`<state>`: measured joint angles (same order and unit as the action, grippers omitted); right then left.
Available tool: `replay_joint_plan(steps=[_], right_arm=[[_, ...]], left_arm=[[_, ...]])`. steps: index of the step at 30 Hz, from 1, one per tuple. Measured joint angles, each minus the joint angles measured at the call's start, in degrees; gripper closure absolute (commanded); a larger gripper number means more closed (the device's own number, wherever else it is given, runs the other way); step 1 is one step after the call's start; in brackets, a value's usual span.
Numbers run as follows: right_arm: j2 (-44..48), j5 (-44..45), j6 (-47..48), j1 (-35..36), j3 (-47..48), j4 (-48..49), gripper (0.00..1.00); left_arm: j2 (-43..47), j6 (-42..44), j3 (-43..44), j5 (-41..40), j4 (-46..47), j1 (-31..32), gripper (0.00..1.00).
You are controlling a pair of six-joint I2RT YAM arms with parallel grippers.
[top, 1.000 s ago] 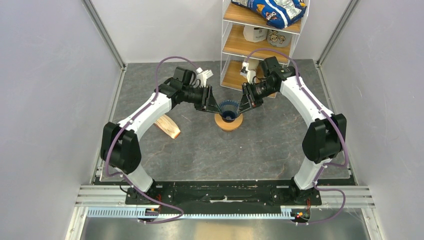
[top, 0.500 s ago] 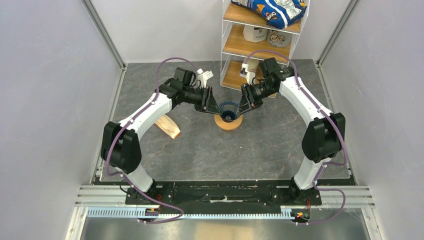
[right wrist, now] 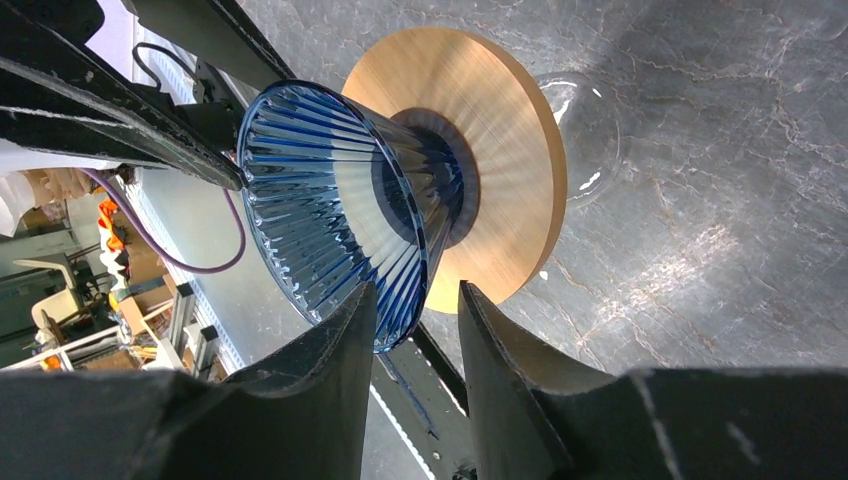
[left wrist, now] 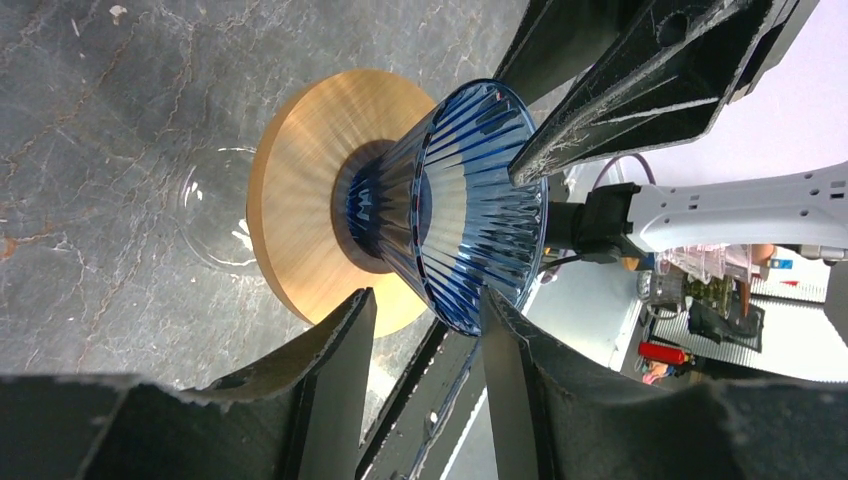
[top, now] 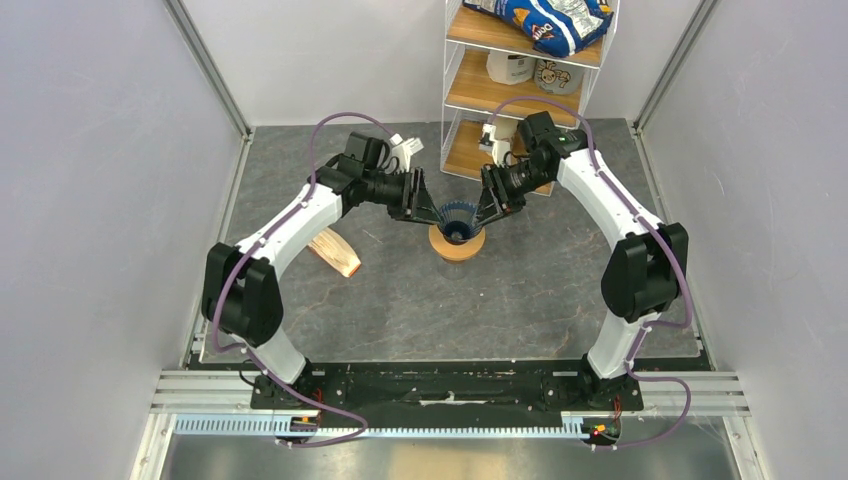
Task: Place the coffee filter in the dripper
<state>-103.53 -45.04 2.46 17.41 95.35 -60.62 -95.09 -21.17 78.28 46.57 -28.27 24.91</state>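
The dripper (top: 459, 217) is a dark blue ribbed cone standing mouth up in an orange-brown ring (top: 457, 245) over a clear glass cup (left wrist: 208, 222). My left gripper (top: 428, 213) is open at the dripper's left side, and its fingers straddle the rim (left wrist: 425, 295). My right gripper (top: 490, 207) is open at the right side and straddles the rim the same way (right wrist: 416, 288). The dripper (right wrist: 330, 200) looks empty inside. The coffee filter is in the stack to the left of the dripper.
A cream-and-tan wedge of stacked paper (top: 336, 253) lies on the table to the left of the dripper. A wire shelf unit (top: 520, 80) with a snack bag and containers stands behind the right arm. Grey walls close in both sides.
Both wrists have barely moved. The dripper and ring have not moved.
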Motion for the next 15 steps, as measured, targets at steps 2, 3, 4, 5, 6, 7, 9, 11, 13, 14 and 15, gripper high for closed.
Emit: replay_joint_plan(steps=[2, 3, 4, 5, 6, 7, 9, 11, 13, 14, 15], right_arm=[[-0.11, 0.04, -0.02, 0.00, 0.52, -0.07, 0.56], [-0.17, 0.04, -0.07, 0.00, 0.79, -0.09, 0.57], [-0.26, 0.04, -0.07, 0.00, 0.96, -0.09, 0.57], [-0.37, 0.07, -0.07, 0.00, 1.14, -0.13, 0.57], [-0.48, 0.09, -0.07, 0.00, 1.25, -0.11, 0.58], [-0.57, 0.11, -0.07, 0.00, 1.31, -0.11, 0.58], [-0.68, 0.17, -0.09, 0.00, 1.33, -0.11, 0.59], [-0.92, 0.35, -0.09, 0.00, 1.36, -0.11, 0.60], [-1.29, 0.44, -0.09, 0.00, 1.36, -0.11, 0.61], [-1.53, 0.46, -0.15, 0.00, 1.36, -0.11, 0.62], [-1.68, 0.35, -0.37, 0.00, 1.36, -0.11, 0.63]], left_arm=[[0.00, -0.74, 0.31, 0.02, 0.33, -0.11, 0.49], [-0.02, -1.22, 0.48, 0.02, 0.66, -0.20, 0.50], [-0.04, -1.53, 0.57, 0.04, 0.98, -0.26, 0.51], [-0.13, -1.79, 0.68, 0.02, 1.27, -0.31, 0.52], [-0.26, -2.05, 0.79, 0.02, 1.64, -0.35, 0.53], [-0.50, -2.32, 0.85, 0.02, 1.90, -0.37, 0.53], [-1.03, -2.69, 0.85, 0.02, 2.14, -0.42, 0.55], [-1.79, -3.04, 0.85, 0.00, 2.21, -0.42, 0.57], [-2.51, -3.26, 0.85, -0.07, 2.23, -0.42, 0.60], [-2.73, -3.45, 0.85, 0.07, 2.27, -0.42, 0.62], [-2.80, -3.63, 0.85, 0.22, 2.40, -0.42, 0.63]])
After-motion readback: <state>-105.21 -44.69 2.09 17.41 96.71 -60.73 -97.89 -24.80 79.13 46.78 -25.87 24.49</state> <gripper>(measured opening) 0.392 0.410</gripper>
